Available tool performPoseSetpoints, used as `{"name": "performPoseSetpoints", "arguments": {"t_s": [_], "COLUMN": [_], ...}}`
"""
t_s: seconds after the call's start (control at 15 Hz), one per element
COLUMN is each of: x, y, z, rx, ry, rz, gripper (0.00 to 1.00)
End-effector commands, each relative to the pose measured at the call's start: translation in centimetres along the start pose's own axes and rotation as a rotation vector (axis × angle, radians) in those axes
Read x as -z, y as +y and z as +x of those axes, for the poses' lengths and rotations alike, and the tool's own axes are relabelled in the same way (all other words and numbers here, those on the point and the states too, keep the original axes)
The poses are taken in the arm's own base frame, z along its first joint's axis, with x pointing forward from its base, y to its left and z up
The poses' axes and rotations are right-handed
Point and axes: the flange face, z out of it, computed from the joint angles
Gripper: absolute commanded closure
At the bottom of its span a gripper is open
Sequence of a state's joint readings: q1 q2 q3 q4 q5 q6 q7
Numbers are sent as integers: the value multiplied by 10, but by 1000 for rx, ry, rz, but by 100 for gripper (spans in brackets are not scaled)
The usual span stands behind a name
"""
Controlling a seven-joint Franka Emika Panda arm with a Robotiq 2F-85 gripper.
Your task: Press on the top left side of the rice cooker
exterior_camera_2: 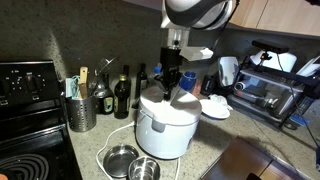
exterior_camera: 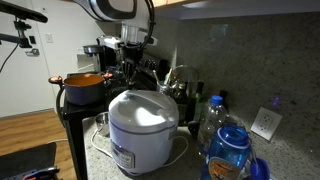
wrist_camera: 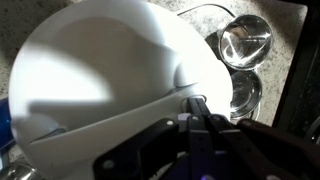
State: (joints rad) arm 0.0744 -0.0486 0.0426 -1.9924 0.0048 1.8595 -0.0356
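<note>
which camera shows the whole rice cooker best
Best in an exterior view: the rice cooker shows whole, lid and front panel. In an exterior view the rice cooker shows whole too, but no panel. The wrist view shows only its lid, close up.

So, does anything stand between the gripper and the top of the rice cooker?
Nothing visible does. The gripper hangs close over the rice cooker, and the wrist view shows only bare white lid beneath the fingertips. The bottles stand aside.
</note>
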Motion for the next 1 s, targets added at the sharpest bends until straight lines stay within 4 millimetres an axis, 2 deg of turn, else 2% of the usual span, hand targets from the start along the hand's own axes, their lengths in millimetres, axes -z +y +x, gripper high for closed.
{"name": "performPoseSetpoints", "arguments": {"t_s": [0.0,0.93], "x": [-21,-1], "y": [-8,-15], "z": [3,4], "rx": [12,21], "ry": [-48,-33], "rz": [10,-14], "gripper": [100,100]}}
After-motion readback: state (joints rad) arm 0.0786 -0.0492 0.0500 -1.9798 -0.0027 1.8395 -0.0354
